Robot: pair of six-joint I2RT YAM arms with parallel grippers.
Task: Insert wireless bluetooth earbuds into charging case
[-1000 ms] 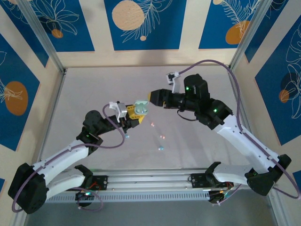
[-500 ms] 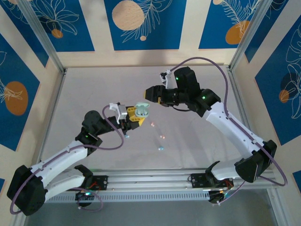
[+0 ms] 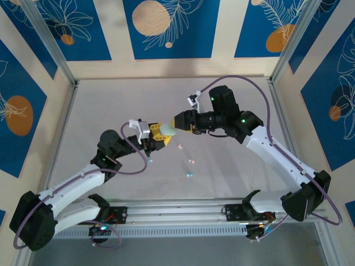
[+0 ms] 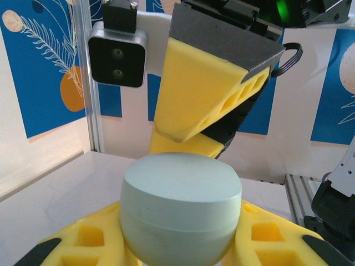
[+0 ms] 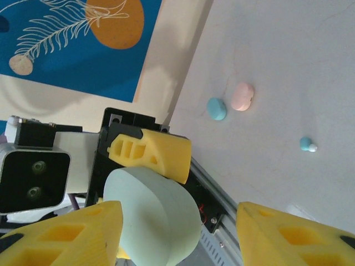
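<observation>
Over the middle of the table, lifted clear of its surface, the mint charging case sits clamped in the left gripper. Its lid looks closed, going by the seam in the left wrist view.

What has changed is the case's lid, open before and now shut, and the right gripper. Half a second back it stood off, higher and away from the case. Now it has swung in, fingers spread to either side of the case's free end (whether either pad actually touches it, I cannot tell), and it carries nothing.

Other earbuds lie loose on the table below, among them a light blue earbud and a pink earbud, well apart from the case.

I judge that the right gripper has just pushed the case shut, so the insertion is likely over.
</observation>
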